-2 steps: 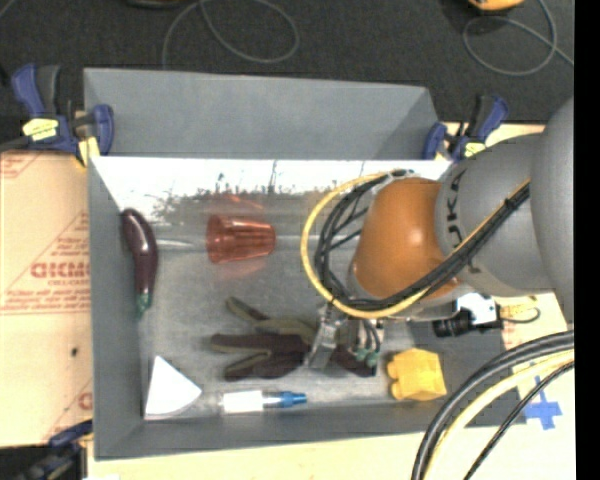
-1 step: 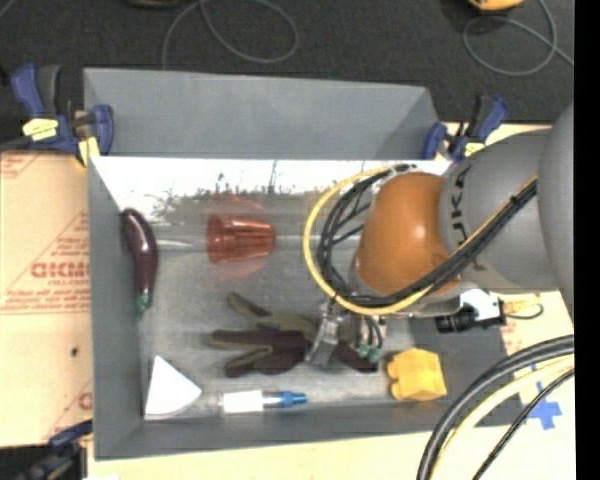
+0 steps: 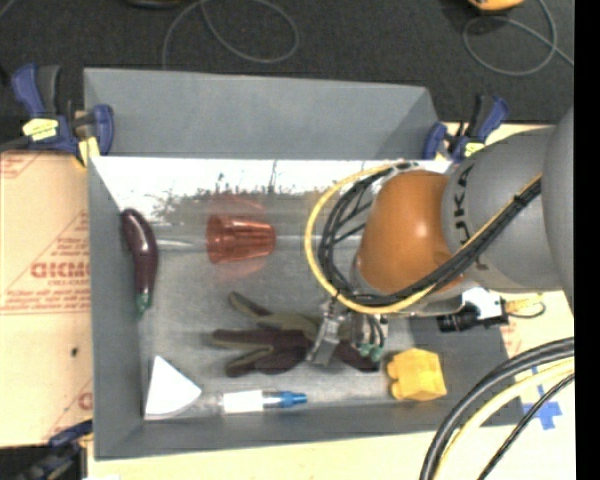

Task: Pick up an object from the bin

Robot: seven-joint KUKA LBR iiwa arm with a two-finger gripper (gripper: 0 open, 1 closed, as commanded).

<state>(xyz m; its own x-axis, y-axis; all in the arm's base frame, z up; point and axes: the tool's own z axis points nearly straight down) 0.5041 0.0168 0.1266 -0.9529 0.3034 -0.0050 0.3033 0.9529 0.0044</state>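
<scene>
Jaws: we cannot tell whether they stand apart or together, as their tips merge with the dark material beneath them and the wrist overhangs them from above. We record the gripper (image 3: 332, 346) low in the grey metal bin (image 3: 250, 118), right of the floor's centre and toward the near wall, at the right-hand end of a dark brown-olive glove (image 3: 265, 340). We judge the glove to be the thing the gripper is over. It lies flat on the bin floor, its finger ends spread toward the view's left and its cuff end running under the gripper. Whether the gripper touches the glove we cannot confirm. The arm (image 3: 510, 208) enters from the view's right, carrying an orange cover (image 3: 405, 233) ringed by yellow and black cables (image 3: 315, 238). Just beside the gripper, to its lower right, we note a yellow block (image 3: 416, 375) on the floor, apart from the glove. Along the near wall, below the glove, lies a white marker with a blue cap (image 3: 263, 401), the cap end pointing right. In the near left corner sits a white triangular piece (image 3: 168, 388). Toward the far wall, well apart from the gripper, a red translucent cup (image 3: 239, 239) lies on its side. Against the left wall we note a dark purple toy aubergine (image 3: 138, 251), lying lengthwise along that wall with its green stem toward the near side.
</scene>
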